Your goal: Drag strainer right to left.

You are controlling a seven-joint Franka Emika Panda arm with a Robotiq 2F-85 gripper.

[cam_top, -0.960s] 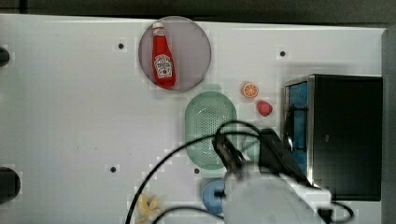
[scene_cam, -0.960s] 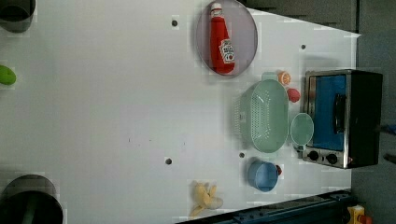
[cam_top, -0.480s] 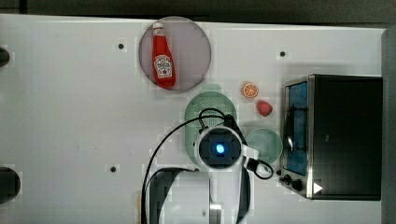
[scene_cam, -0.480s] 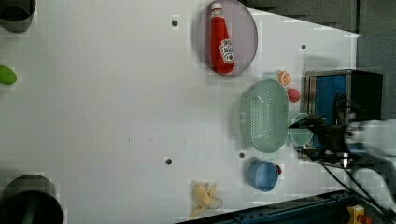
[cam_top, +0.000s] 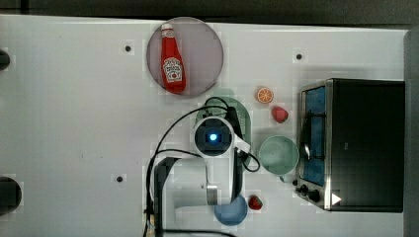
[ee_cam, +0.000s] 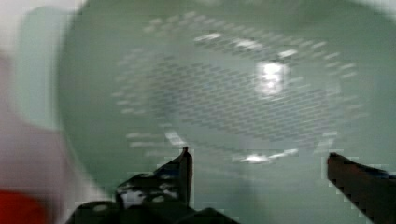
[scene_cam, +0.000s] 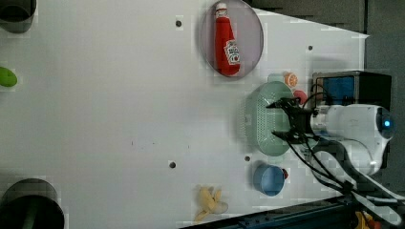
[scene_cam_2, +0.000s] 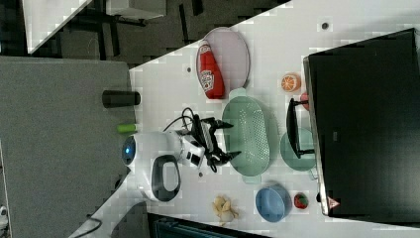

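Strainer (cam_top: pixel 243 114), pale green oval, top view: largely under the arm's wrist, lying between the round plate (cam_top: pixel 202 49) above and the blue bowl (cam_top: pixel 230 213) below in the picture, long axis running up and down the frame; the plate carries a ketchup bottle (cam_top: pixel 172 61); a mint-green bowl (cam_top: pixel 278 154), nothing in it, sits between strainer and toaster oven (cam_top: pixel 360 143) at the top view's right; an orange slice (cam_top: pixel 265 95) and a red strawberry (cam_top: pixel 279 114) lie near the oven on the white table (cam_top: pixel 74 123). Left view: hand (scene_cam: pixel 283 120) poised directly over the strainer (scene_cam: pixel 260 119), fingers spread well apart and holding nothing, one tip toward each half of the basin; whether a tip touches the floor cannot be told; open table stretches away to the left view's left, the likely direction of the drag; a banana (scene_cam: pixel 211 200) lies below, the blue bowl (scene_cam: pixel 267 179) beside it. Right view: hand (scene_cam_2: pixel 224 140) at the strainer's (scene_cam_2: pixel 247 136) rim on the side away from the oven, jaws wide; strainer holds no contents. Wrist view: perforated floor of the strainer (ee_cam: pixel 233 93) straight ahead of the hand (ee_cam: pixel 257 158), both fingers apart with bare plastic between them. Judgement: the hand needs to go down and hook a wall or rim before dragging.
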